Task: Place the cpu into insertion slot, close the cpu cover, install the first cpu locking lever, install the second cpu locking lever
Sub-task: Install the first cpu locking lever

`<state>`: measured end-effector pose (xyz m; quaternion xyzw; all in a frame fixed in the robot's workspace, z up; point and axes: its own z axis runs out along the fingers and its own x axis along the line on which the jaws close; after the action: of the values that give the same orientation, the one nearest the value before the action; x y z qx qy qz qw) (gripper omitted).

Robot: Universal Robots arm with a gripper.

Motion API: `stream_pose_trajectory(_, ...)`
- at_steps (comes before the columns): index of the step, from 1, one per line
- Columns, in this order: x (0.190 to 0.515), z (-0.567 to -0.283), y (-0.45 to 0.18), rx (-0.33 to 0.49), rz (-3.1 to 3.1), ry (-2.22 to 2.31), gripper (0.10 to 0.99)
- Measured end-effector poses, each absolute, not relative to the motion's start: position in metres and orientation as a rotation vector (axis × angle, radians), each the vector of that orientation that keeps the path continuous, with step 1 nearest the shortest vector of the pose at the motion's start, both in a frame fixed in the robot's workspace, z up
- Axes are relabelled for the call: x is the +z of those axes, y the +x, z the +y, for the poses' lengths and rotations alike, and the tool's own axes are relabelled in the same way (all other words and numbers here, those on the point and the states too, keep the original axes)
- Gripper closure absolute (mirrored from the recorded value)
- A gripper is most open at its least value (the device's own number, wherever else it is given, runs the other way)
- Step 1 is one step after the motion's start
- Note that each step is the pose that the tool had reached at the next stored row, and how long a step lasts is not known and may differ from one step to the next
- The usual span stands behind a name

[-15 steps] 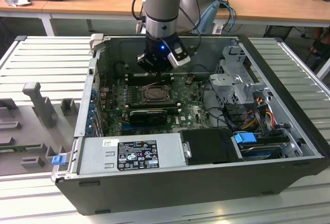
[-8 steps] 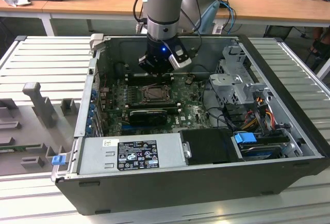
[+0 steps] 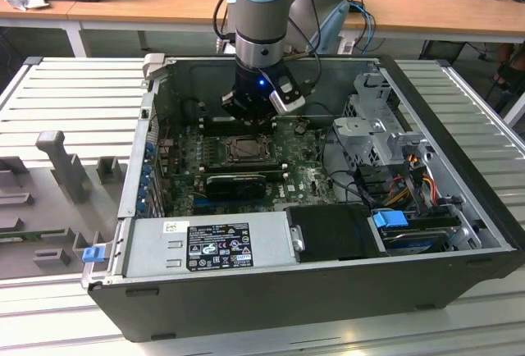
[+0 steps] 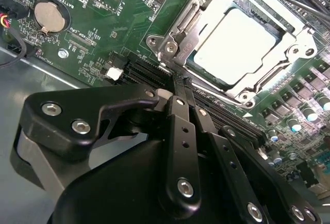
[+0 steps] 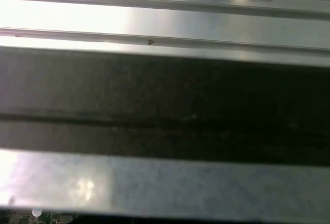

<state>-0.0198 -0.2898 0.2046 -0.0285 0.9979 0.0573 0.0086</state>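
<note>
hovering low over the motherboard [image 3: 303,177] inside the open computer case [image 3: 459,208], the gripper [image 4: 181,87] has its fingers drawn together, tips meeting, with nothing held between them. cpu [image 4: 234,41] lies seated in the insertion slot [image 4: 193,61], pale face up. cpu cover [image 4: 268,79] is down, framing the chip. fingertips sit just beside the socket's near edge, pointing toward it. locking levers' state: cannot tell. socket lies mid-board, just beside the gripper.

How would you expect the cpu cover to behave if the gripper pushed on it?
The cpu cover looks like thin, shiny sheet metal, so probably stiff yet light and slippery under the fingertips. It lies flat around the cpu, so a push would likely pivot it rather than slide it. The gripper sits beside it.
</note>
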Motion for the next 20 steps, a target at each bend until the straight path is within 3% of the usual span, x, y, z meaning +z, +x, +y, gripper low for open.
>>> stream_pose_trajectory(20,0.2025,-0.2898,-0.0196,0.166,3.119,-0.089,0.980)
